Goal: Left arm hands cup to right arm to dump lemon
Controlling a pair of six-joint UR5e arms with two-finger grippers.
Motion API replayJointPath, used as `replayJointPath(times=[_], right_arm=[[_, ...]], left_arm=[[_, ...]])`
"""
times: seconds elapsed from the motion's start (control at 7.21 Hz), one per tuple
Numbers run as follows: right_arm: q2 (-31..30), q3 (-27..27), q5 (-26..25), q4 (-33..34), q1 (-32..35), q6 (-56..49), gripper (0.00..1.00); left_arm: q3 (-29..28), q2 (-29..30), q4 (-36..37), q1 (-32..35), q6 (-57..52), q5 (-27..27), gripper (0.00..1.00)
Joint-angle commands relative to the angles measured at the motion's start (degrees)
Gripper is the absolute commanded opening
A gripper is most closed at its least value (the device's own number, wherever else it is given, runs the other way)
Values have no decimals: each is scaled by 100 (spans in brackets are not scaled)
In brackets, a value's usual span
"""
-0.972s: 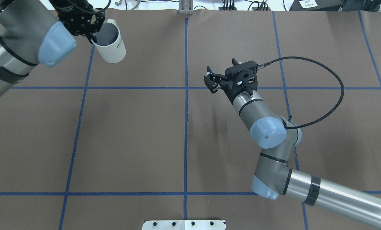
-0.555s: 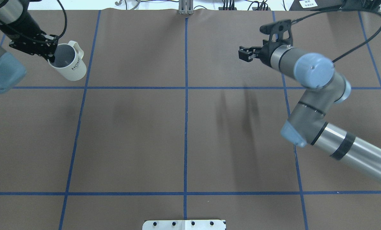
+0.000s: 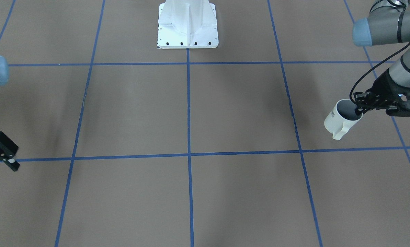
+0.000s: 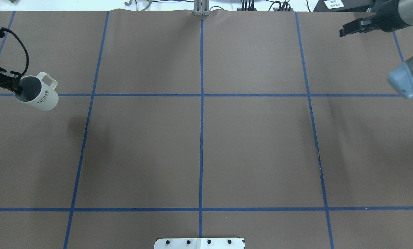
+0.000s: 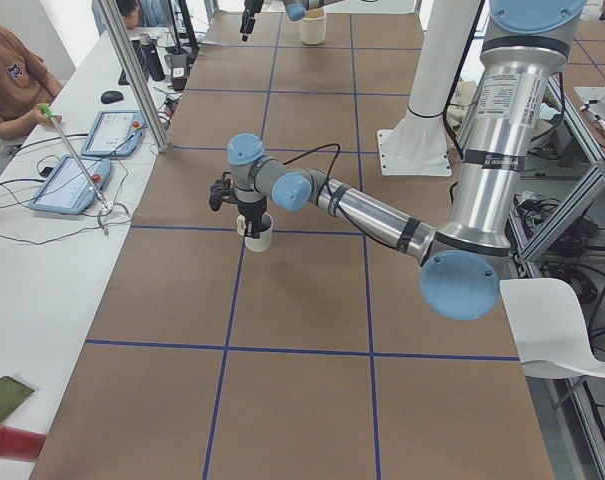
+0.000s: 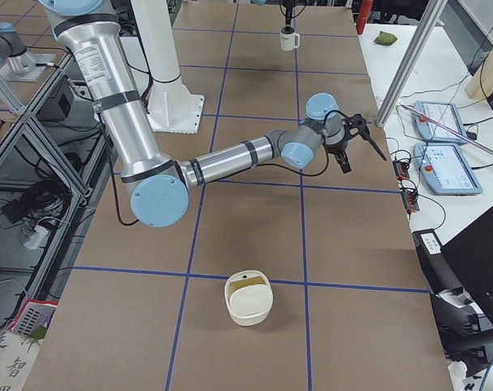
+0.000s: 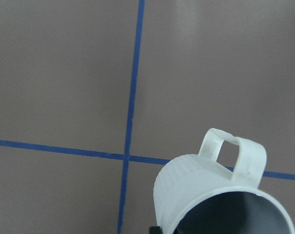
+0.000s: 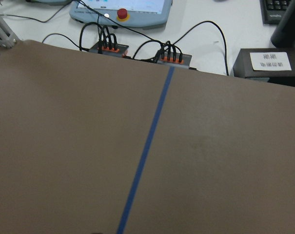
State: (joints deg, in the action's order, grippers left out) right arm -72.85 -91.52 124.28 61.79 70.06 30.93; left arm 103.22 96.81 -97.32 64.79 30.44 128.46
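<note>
One claw, the left gripper (image 4: 17, 90), is clamped on the cup (image 4: 37, 95) rim; handle faces away. Right gripper (image 3: 0, 150) far off, empty, jaws open.

Left arm (image 5: 362, 210) stretched low and far out over the table's left end, wrist bent down, left gripper (image 3: 359, 109) pinched on the rim of a cup, 1 finger inside the mouth and 1 outside. Right arm (image 6: 230, 163) extended toward the far right corner, elbow lifted, right gripper (image 4: 352, 29) in the air, its 2 thin fingers wide apart with nothing between them.
</note>
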Motion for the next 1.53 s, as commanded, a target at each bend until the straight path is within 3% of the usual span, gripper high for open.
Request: replayJointPath(times=[0.0, 0.42, 0.83, 1.11, 1.25, 1.39], right_arm=[[-964, -1258, 176, 2206, 236, -1496, 92], [-1441, -1404, 175, 2268, 219, -1520, 95], [-1496, -1378, 228, 2250, 201, -1511, 98], [-1496, -1377, 237, 2250, 192, -1503, 98], [-1496, -1377, 228, 2250, 166, -1511, 98], [-1478, -1377, 228, 2267, 157, -1529, 98]], left_arm=[[-30, -810, -986, 8, -91, 12, 0], [-327, -866, -990, -45, -21, 265, 0], [-338, -857, -973, -45, -12, 564, 0], [-381, -857, -964, -71, -3, 478, 0], [-495, -848, -973, -80, -29, 478, 13], [-539, -822, -981, -89, -30, 478, 44]])
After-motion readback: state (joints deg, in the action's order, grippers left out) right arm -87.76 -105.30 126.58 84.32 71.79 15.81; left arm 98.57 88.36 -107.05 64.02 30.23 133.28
